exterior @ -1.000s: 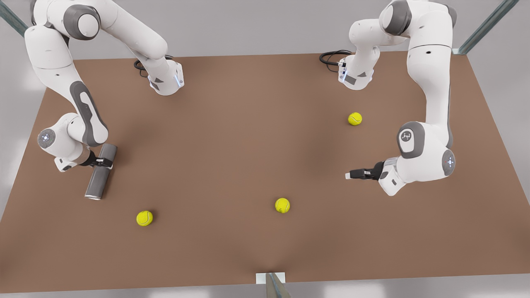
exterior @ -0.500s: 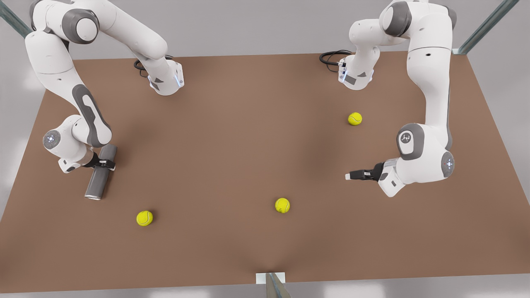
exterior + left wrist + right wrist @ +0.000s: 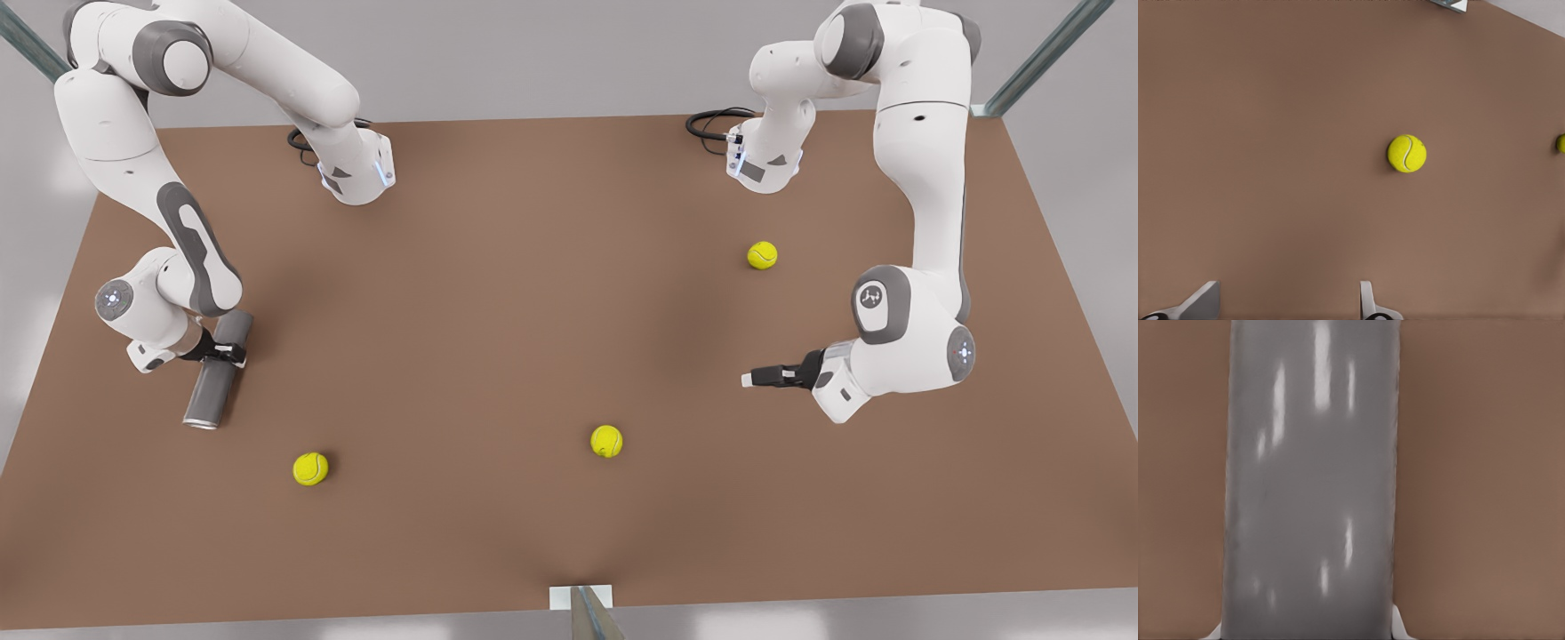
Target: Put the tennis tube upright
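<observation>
One tennis tube (image 3: 216, 371) lies flat at the table's (image 3: 533, 293) 9 o'clock edge; three tennis balls (image 3: 310, 468) scatter elsewhere. The right gripper (image 3: 224, 354) clamps the tube's middle. The left gripper (image 3: 751, 378) waits at 3 o'clock, fingers spread, holding nothing

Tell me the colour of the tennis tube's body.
Plain shiny grey; the tennis tube shows best in the right wrist view.
</observation>
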You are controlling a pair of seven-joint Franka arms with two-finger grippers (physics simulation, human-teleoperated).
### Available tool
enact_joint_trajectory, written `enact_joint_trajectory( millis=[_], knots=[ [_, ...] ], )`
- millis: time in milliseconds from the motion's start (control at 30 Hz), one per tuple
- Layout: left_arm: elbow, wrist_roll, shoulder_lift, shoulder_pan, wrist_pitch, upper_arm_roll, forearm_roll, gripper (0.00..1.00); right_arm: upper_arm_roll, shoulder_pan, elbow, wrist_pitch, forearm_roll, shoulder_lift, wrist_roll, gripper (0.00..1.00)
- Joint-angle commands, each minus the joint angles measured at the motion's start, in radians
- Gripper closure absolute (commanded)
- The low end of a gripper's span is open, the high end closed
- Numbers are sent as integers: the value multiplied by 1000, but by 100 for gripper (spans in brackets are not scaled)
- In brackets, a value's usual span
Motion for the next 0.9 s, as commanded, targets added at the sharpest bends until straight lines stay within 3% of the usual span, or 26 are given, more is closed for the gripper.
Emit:
enact_joint_trajectory(
  millis=[0, 567, 733, 867],
  knots=[
    [0, 0, 1, 0, 1, 0, 0, 1, 0, 0, 0, 0, 0, 0, -2, 26],
    [0, 0, 1, -2, 1, 0, 0, 1, 14, -3, -38, -23, 1, -63, -1, 28],
    [0, 0, -1, 0, 1, 0, 0, 1, 72, 15, -44, -86, 15, -149, 12, 28],
    [0, 0, -1, -8, 1, 0, 0, 1, 195, 18, -41, -117, 30, -189, 47, 28]
  ],
)
